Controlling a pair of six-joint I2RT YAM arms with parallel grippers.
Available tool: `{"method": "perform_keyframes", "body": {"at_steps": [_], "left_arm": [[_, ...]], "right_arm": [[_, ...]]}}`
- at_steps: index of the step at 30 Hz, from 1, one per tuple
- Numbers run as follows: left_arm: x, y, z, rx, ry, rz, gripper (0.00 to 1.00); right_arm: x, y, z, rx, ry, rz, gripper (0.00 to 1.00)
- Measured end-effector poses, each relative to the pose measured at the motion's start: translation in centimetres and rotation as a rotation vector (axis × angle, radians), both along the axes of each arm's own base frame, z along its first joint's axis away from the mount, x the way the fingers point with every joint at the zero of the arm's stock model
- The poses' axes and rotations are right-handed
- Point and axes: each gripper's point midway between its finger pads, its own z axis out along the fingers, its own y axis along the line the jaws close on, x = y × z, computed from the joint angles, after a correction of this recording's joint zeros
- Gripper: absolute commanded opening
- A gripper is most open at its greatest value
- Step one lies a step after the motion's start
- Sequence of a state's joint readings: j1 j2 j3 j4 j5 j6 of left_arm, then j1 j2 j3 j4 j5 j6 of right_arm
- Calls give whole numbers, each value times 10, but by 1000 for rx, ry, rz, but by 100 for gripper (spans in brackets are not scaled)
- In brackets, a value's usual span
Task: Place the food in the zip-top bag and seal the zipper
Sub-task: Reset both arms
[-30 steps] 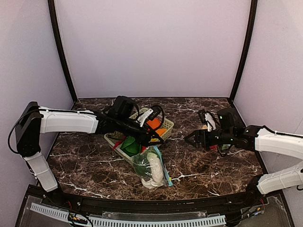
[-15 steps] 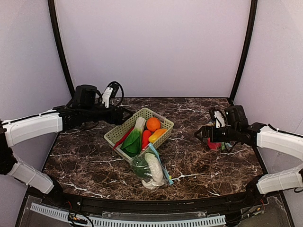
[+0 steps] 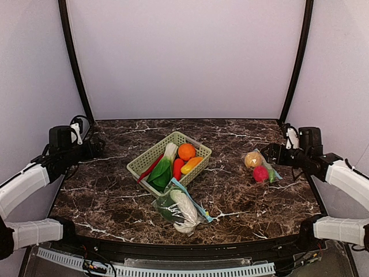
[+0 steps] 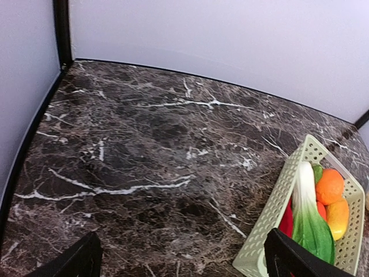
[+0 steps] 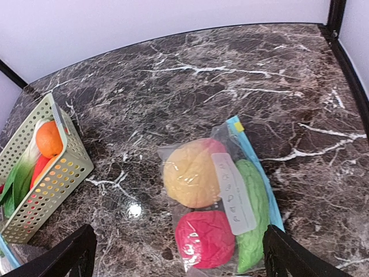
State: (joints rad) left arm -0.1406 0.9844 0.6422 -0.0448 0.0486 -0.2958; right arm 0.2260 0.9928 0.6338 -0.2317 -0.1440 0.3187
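Left gripper (image 4: 184, 261) and right gripper (image 5: 180, 257) hang wide open, empty, well apart from the basket (image 3: 169, 161). A peach bag (image 3: 259, 167) lies right of it, a cabbage bag (image 3: 180, 206) in front; food (image 3: 185, 152) inside the basket likely needs bagging next.

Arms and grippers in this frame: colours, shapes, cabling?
Left arm and right arm: white rounded link shells, black joints. Left gripper and right gripper: black, two dark tapered fingers each. A small white module and looping black cable sit on each wrist. No markings legible.

Lab booth: blank walls (image 3: 184, 57), marble table (image 3: 109, 190)
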Motion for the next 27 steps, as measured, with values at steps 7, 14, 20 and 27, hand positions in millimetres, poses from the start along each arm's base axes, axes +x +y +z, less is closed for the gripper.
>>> {"method": "perform_keyframes", "body": {"at_steps": [7, 14, 20, 27], "left_arm": [[-30, 45, -2, 103, -154, 191, 99], [-48, 69, -15, 219, -268, 282, 99], [-55, 74, -42, 272, -270, 291, 99], [-57, 77, -43, 287, -294, 303, 99]], "right_arm": [[-9, -31, 15, -50, -182, -90, 99], [-17, -48, 18, -92, -389, -153, 99], [-23, -58, 8, -136, -467, -191, 99], [-24, -64, 27, -144, -554, -222, 99]]}}
